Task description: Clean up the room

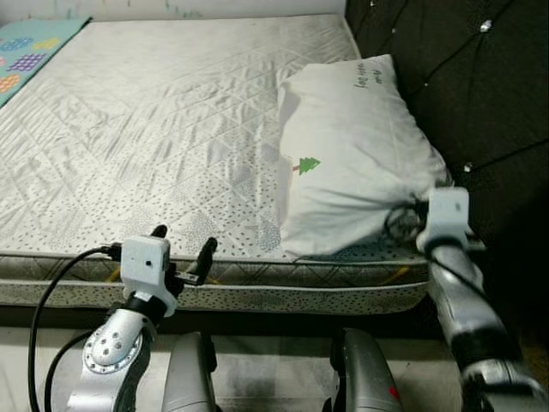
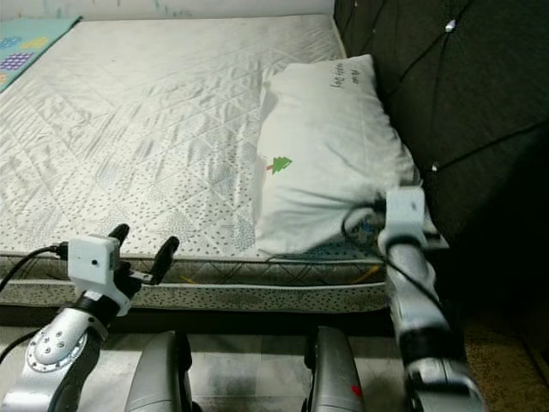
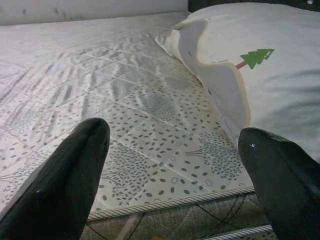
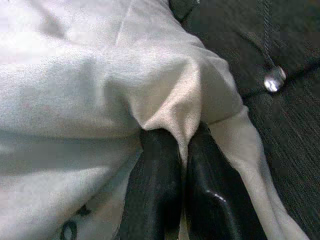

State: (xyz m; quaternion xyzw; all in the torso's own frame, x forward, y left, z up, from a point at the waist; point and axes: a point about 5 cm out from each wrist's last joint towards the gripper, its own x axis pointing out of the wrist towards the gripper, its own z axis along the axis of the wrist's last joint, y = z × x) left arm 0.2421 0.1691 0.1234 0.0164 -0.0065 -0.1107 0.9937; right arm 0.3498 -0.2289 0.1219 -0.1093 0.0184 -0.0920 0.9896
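I had the pillow pinched at its corner
My right gripper was clamped on its fabric beside the headboard; my left gripper hung spread and empty over the mattress edge

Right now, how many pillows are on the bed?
1. The white pillow lies on the mattress beside the dark headboard; the right gripper pinches its near corner.

Both eye views are looking forward and down across the bed, sharing the pillow at right. The left wrist view is skimming low over the mattress edge; the right wrist view is pressing close against pillow fabric.
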